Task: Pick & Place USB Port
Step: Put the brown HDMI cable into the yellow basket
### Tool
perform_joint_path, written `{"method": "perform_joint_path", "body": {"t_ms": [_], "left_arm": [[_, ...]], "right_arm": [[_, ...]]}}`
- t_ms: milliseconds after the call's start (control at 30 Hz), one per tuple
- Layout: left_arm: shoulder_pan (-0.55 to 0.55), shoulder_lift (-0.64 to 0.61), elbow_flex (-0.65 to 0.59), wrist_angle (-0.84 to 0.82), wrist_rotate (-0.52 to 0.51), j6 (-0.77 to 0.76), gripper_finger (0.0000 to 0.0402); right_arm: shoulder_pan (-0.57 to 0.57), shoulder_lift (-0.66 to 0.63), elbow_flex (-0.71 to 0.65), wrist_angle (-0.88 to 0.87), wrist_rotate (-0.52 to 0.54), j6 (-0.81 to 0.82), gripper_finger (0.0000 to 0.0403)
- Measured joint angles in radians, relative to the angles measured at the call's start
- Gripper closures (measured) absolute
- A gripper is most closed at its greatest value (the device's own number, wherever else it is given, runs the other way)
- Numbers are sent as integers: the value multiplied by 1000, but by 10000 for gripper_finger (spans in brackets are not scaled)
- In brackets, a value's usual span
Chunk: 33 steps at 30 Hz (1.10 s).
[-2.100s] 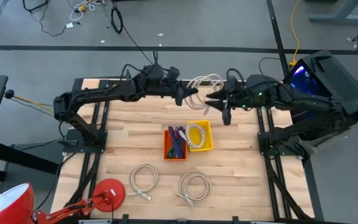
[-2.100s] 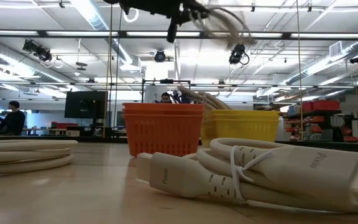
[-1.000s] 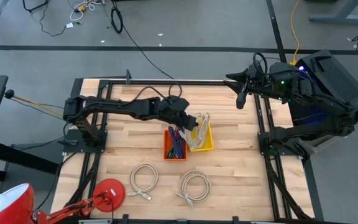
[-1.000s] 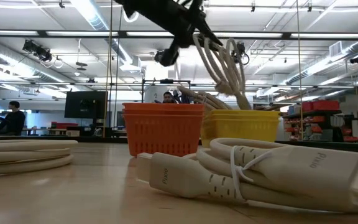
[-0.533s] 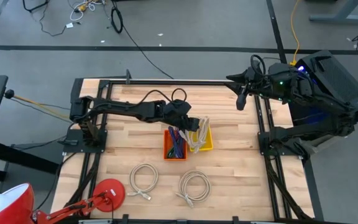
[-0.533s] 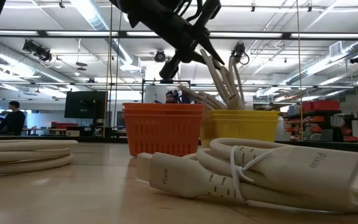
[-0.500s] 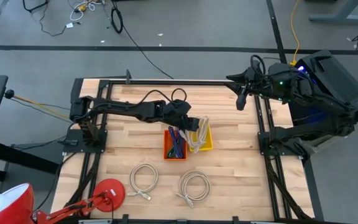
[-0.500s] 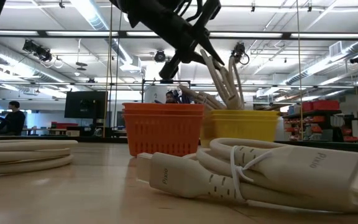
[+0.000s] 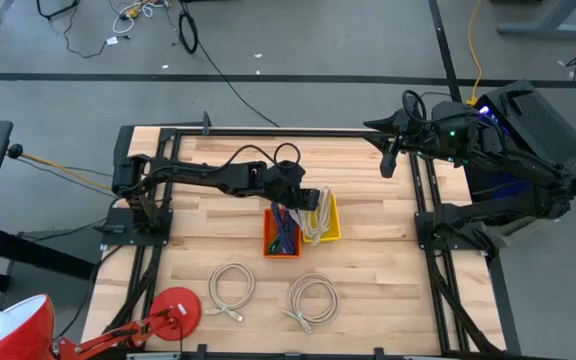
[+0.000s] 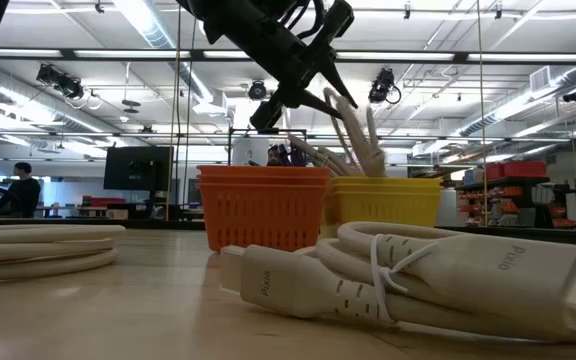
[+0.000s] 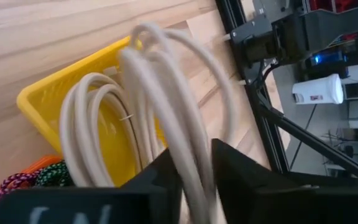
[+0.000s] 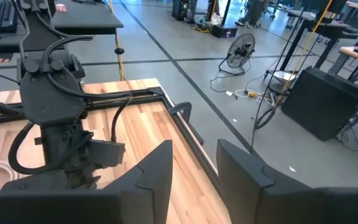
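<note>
Pale wooden table [image 9: 218, 235]; grey concrete floor [image 9: 298, 40]; bright ceiling lights [image 10: 138, 18].

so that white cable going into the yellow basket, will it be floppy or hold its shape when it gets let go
Probably floppy but springy: the white cable hangs in long loose loops below the left hand. It may not settle flat, since the loops stick up above the yellow basket rim. The coils on the table keep their round shape, so it likely stays bundled.
</note>
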Motion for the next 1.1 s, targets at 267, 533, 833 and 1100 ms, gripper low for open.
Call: {"method": "perform_joint_path", "body": {"t_ms": [267, 533, 833, 1100], "left_arm": [[3, 0, 0, 8, 9, 18, 251], [48, -8, -1, 7, 11, 69, 245], [119, -40, -1, -1, 69, 174, 244], [181, -143, 0, -341, 215, 415, 245]], "right_arm": [[0, 0, 0, -6, 0, 1, 278], [0, 0, 0, -23, 0, 16, 278], [0, 0, 0, -58, 0, 31, 278], [0, 0, 0, -63, 1, 31, 278]]}}
